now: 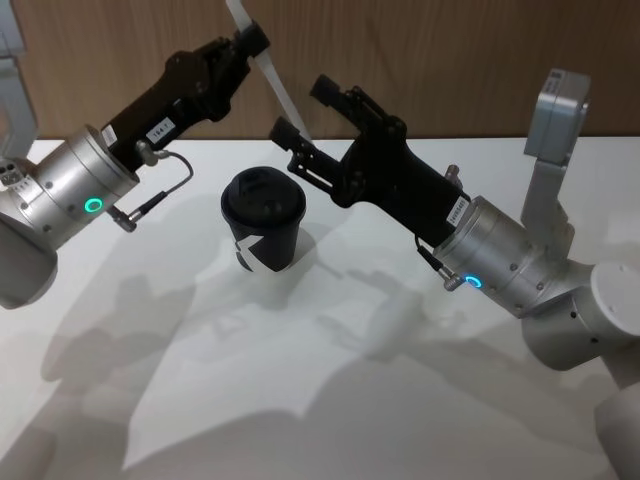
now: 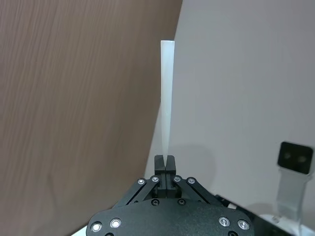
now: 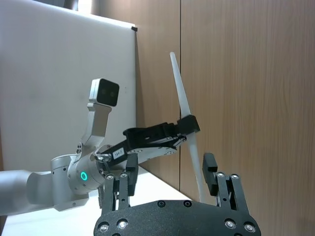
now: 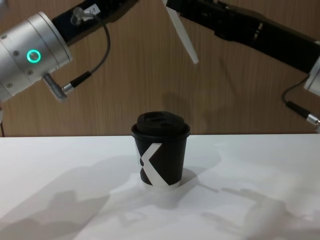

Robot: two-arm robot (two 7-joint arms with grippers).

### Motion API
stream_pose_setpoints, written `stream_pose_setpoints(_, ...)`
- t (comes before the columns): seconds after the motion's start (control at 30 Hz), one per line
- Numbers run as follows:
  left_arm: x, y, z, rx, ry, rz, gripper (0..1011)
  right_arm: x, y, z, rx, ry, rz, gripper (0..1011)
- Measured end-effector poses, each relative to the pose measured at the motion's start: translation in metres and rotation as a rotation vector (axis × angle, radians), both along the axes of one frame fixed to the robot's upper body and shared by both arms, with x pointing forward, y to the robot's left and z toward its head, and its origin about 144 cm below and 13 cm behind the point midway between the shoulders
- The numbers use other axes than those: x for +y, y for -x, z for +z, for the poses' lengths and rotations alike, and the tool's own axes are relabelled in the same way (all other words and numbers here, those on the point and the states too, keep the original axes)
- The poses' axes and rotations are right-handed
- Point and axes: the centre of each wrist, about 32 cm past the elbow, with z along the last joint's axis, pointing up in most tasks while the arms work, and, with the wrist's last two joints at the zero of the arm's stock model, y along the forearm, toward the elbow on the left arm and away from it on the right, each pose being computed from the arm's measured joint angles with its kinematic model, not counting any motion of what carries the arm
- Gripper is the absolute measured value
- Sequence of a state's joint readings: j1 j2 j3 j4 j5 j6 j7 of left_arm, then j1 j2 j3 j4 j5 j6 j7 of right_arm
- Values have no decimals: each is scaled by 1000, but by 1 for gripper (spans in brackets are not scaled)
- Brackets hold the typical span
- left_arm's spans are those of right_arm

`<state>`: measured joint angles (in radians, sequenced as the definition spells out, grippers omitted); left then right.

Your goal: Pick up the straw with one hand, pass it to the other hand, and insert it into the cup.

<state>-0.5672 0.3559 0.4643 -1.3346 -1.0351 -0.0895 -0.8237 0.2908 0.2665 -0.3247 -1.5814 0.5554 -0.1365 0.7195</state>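
You have a bare white tabletop [image 1: 400, 380] under the cup [image 1: 262, 220], with a wood-panelled wall [image 1: 450, 60] behind it. Above the cup, your left gripper [image 1: 250, 42] has its fingers clamped on the straw [image 1: 270, 80], which hangs tilted in the air. Your right gripper [image 1: 305, 110], also above the cup, has its fingers spread open about the straw's lower end.

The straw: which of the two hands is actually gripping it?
The left hand, its fingers shut on the straw. The right hand is open, fingers either side of the straw's lower part, not clamping it.
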Motion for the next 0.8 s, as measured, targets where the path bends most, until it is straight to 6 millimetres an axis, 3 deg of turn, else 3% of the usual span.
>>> stream_pose_setpoints(0.13,0,2,1,-6,-41,34,1,0,0,0,0,0,0,925)
stream_pose_setpoints(0.27,-1,6,3,-15,-91,70,1,0,0,0,0,0,0,1001)
stream_pose_setpoints(0.8,3,22,1,-39,-248,199,0,0,0,0,0,0,0,1001)
